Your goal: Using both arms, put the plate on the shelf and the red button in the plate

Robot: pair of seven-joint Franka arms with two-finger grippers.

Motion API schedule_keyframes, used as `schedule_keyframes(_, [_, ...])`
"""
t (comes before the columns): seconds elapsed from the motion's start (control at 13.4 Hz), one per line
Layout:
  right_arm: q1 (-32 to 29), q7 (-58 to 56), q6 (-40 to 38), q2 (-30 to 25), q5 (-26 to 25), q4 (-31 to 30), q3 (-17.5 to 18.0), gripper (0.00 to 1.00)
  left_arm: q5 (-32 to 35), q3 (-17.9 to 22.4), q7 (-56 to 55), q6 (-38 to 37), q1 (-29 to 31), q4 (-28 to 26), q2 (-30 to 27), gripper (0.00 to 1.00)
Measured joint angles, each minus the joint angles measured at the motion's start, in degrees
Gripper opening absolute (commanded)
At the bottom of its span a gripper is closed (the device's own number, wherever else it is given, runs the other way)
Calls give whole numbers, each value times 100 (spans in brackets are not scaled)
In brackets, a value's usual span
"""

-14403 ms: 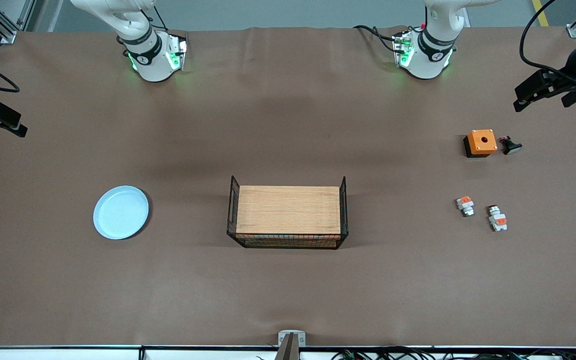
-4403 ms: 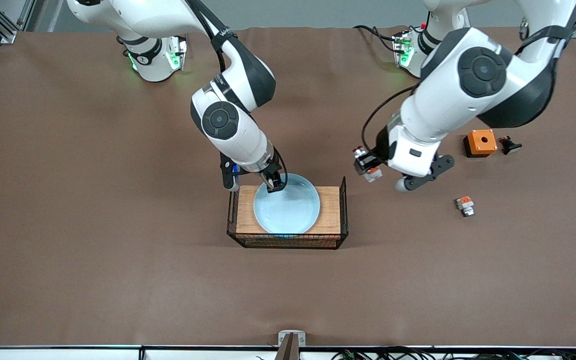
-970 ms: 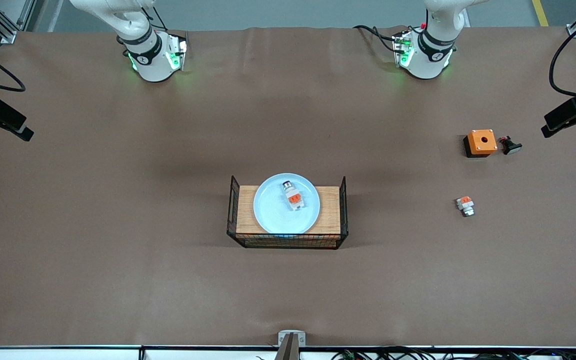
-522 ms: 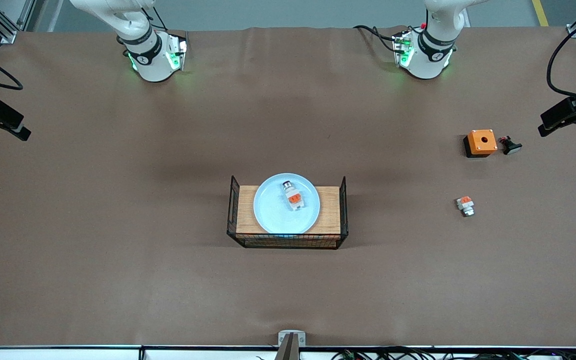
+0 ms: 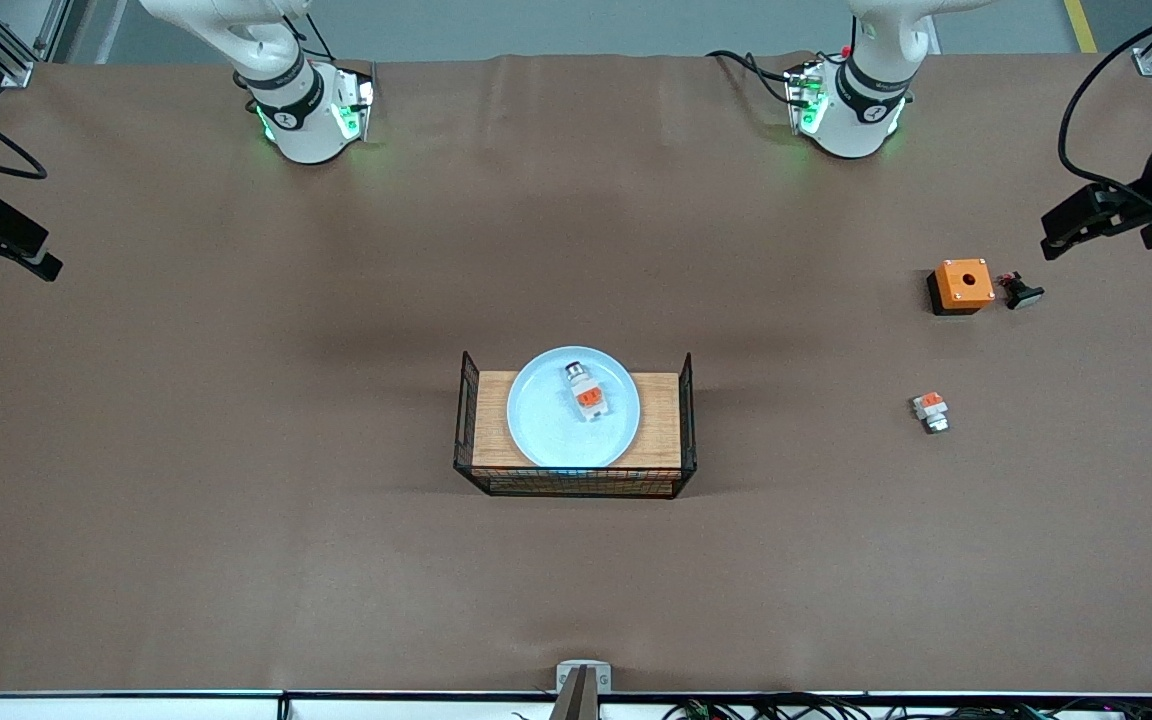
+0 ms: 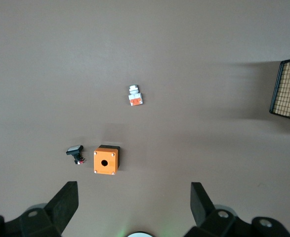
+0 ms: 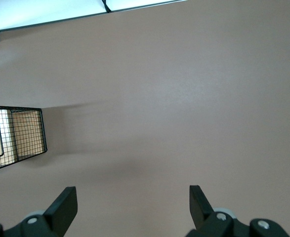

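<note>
The small white-and-orange red button (image 5: 587, 393) lies on the round pale blue plate (image 5: 548, 425), well apart from both wide-open grippers, left gripper (image 6: 135, 205) and right gripper (image 7: 133, 207); only the front view shows the button.

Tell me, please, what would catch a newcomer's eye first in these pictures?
The pale blue plate sitting on the wooden tray mid-table, with the red button lying in it. Next, the orange box toward the left arm's end of the table. The left gripper and right gripper hang open and empty at the table's two ends.
</note>
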Motion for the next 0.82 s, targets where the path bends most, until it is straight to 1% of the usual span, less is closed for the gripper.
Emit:
schedule_keyframes(0.15, [0, -5, 0, 0, 0, 1, 0, 100, -80, 205, 0, 78, -243, -317, -266, 100])
schedule_keyframes(0.37, [0, -9, 0, 1, -1, 1, -1, 100, -423, 605, 5, 123, -539, -666, -599, 100])
schedule_keyframes(0.45, [0, -10, 0, 3, -1, 1, -1, 100, -460, 660, 14, 123, -563, -728, -667, 100])
schedule_keyframes(0.82, [-2, -11, 2, 15, -2, 1, -9, 100, -462, 665, 16, 120, -593, -781, -751, 100])
